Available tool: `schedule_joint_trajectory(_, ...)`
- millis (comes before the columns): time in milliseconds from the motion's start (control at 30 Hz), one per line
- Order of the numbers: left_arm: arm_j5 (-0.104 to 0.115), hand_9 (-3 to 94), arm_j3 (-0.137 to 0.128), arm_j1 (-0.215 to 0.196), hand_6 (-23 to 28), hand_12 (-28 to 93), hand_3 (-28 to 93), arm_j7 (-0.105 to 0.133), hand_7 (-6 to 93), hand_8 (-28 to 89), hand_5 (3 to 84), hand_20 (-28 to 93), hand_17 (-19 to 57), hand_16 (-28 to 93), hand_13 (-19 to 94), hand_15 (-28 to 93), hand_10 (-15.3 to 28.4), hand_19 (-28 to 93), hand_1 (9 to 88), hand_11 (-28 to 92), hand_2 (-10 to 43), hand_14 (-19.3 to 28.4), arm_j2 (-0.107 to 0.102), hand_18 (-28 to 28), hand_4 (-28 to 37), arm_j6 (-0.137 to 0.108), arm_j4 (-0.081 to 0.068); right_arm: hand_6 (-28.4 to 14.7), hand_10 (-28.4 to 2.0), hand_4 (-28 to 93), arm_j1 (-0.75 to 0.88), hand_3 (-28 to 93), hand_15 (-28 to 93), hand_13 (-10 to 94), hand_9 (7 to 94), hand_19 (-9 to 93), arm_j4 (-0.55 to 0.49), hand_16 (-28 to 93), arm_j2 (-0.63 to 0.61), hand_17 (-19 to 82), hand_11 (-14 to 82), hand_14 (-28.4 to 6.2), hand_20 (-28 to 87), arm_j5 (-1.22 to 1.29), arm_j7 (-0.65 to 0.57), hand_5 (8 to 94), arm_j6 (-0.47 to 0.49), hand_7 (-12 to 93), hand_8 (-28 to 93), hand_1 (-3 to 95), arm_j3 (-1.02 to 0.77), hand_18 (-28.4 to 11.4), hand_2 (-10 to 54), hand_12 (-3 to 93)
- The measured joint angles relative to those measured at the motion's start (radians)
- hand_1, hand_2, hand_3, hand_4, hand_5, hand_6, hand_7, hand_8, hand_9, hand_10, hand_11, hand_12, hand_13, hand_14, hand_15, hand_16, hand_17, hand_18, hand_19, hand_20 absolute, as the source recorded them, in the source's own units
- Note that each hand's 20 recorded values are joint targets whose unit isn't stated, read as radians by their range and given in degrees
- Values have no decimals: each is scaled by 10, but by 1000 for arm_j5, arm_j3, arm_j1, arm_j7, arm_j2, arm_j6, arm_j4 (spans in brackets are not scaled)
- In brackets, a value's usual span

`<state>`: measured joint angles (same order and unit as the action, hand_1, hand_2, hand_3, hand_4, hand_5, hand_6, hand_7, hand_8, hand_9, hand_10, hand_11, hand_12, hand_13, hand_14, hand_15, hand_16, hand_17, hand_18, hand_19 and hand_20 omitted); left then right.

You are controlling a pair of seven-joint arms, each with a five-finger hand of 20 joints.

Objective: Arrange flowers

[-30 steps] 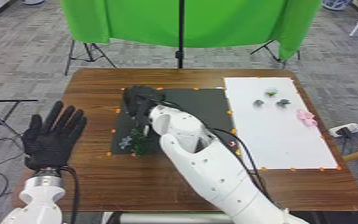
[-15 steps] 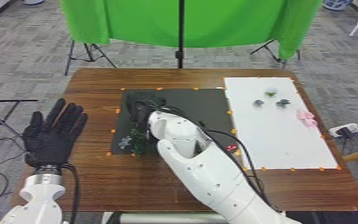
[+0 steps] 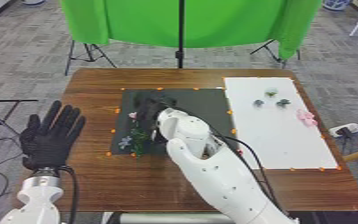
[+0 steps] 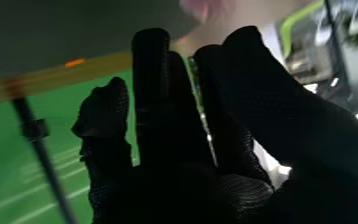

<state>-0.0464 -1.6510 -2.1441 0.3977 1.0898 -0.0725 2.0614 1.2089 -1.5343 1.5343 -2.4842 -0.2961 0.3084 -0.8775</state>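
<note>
Checking the right hand, we find its fingers straight, slightly parted, gripping nothing we can see. It sits farther right over the dark mat than a moment ago, and a pink flower now shows near the mat's left edge; we judge it placed. Also on the mat: one grey-blue flower, one clump of greenery. White sheet: one pale flower, two small blooms, one pink cluster. Left hand: fingers spread.
</note>
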Motion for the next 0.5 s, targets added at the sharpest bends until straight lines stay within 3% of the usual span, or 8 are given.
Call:
schedule_joint_trajectory(300, -33, 351, -9, -31, 96, 85, 764, -2, 111, -103, 422, 117, -76, -59, 271, 296, 156, 298, 254, 169, 132, 156, 19, 140, -283, -1, 10, -45, -189, -283, 186, 852, 426, 351, 421, 841, -356, 109, -187, 247, 145, -167, 444, 105, -146, 496, -80, 193, -153, 467, -212, -227, -95, 137)
schedule_joint_trajectory(500, -48, 340, -16, -54, 91, 89, 754, 18, 100, -97, 405, 109, -80, -56, 261, 275, 149, 291, 250, 154, 131, 153, 30, 140, -283, 13, 16, -46, -187, -283, 339, 852, 425, 351, 422, 847, -422, 114, -361, 244, 147, -166, 449, 123, -230, 492, -121, 184, -148, 465, -448, -232, -95, 133)
